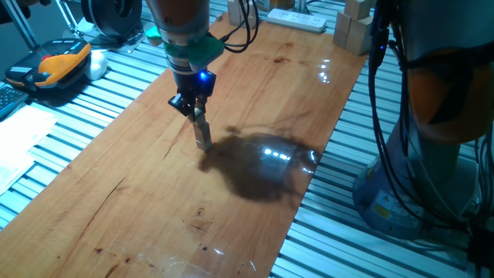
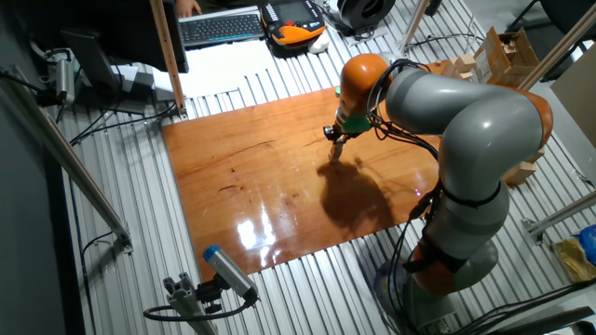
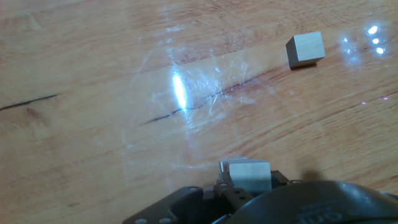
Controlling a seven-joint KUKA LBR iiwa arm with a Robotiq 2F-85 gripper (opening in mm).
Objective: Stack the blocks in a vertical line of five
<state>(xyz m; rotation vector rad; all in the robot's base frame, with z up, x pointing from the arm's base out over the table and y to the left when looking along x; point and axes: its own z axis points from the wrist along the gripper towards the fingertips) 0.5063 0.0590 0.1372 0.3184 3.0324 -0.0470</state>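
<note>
Fingers (image 1: 202, 131) point straight down near the middle of the wooden board (image 1: 116, 193), nearer its far end. They look closed on a small pale block (image 3: 247, 172), which in the hand view sits right at the fingertips; whether a stack stands beneath it I cannot tell. A second block (image 3: 305, 49) lies loose on the board, well apart from the gripper (image 2: 335, 145), up and to the right in the hand view. Reaching it likely means lifting and crossing that gap.
</note>
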